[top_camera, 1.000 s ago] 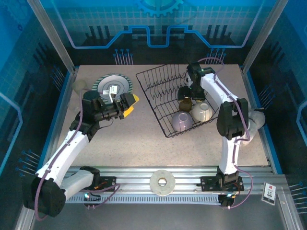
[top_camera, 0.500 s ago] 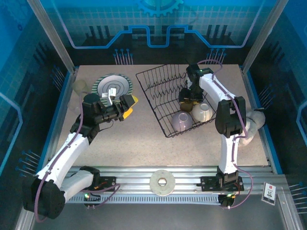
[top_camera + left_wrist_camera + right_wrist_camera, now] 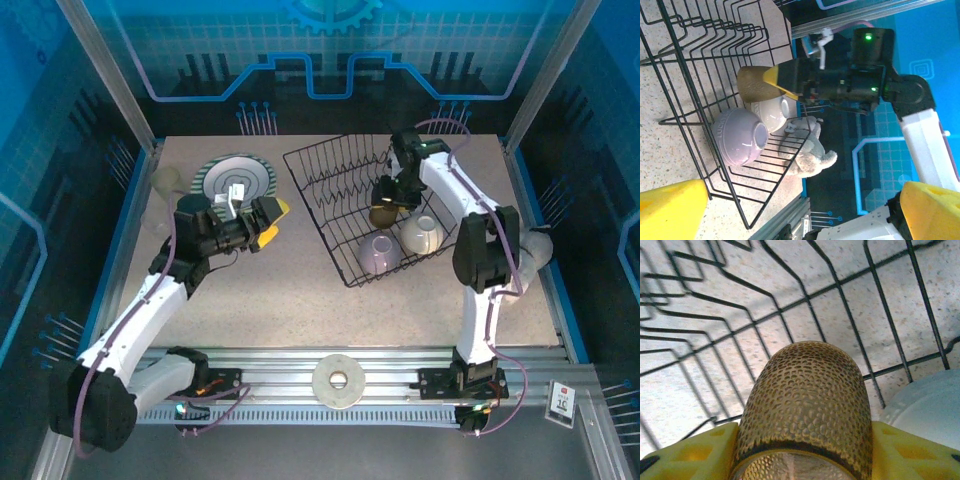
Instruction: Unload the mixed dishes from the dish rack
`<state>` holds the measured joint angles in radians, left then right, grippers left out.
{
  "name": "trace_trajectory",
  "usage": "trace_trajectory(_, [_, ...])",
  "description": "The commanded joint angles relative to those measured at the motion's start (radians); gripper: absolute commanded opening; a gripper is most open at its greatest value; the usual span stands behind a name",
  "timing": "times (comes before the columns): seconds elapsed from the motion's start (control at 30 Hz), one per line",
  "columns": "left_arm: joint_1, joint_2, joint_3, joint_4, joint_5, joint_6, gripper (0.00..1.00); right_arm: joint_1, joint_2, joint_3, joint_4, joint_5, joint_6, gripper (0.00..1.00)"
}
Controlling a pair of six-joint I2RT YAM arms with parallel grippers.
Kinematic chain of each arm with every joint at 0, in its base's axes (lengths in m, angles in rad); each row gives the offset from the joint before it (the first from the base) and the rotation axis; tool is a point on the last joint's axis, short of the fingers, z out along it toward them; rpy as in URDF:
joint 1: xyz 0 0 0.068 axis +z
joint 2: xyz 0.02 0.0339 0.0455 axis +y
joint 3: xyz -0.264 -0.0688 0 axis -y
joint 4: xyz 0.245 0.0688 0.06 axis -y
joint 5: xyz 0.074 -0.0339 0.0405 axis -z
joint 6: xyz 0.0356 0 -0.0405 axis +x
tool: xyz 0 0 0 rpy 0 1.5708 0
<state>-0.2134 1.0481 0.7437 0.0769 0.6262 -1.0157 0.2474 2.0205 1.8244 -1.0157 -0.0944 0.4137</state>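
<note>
Over the speckled table [image 3: 290,295], right jaws clasp the small brown cup [image 3: 805,400]; left jaws gape.

A flat white ring-shaped disc [image 3: 338,381] lies midway along the grooved metal rail [image 3: 400,362] at the speckled beige counter's [image 3: 280,290] near edge. A soft white cloth lump [image 3: 537,250] sits at the right edge. A small white card [image 3: 562,400] lies by the near right corner.

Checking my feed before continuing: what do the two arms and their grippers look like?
Both arms have white links and black joints: left arm, right arm. A purple cable runs along each. The left gripper and right gripper have blocky yellow fingers. A green light glows on the right wrist.
</note>
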Motion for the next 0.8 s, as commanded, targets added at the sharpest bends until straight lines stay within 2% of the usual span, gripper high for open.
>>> trace_trajectory(0.0, [-0.007, 0.026, 0.034, 0.051, 0.032, 0.003, 0.99, -0.027, -0.094, -0.016, 0.041, -0.112, 0.048, 0.44])
trace_trajectory(0.17, [-0.007, 0.075, 0.062, 0.018, 0.042, 0.031, 0.99, -0.061, -0.142, -0.030, 0.074, -0.283, 0.094, 0.39])
trace_trajectory(0.43, [-0.008, 0.192, 0.110, 0.073, 0.063, 0.028, 0.99, -0.085, -0.197, -0.038, 0.090, -0.542, 0.147, 0.38])
trace_trajectory(0.63, [-0.011, 0.317, 0.138, 0.335, 0.134, -0.072, 0.99, -0.072, -0.254, -0.098, 0.179, -0.740, 0.237, 0.38])
trace_trajectory(0.77, [-0.024, 0.411, 0.189, 0.453, 0.196, -0.123, 0.96, -0.046, -0.294, -0.161, 0.277, -0.836, 0.314, 0.38])
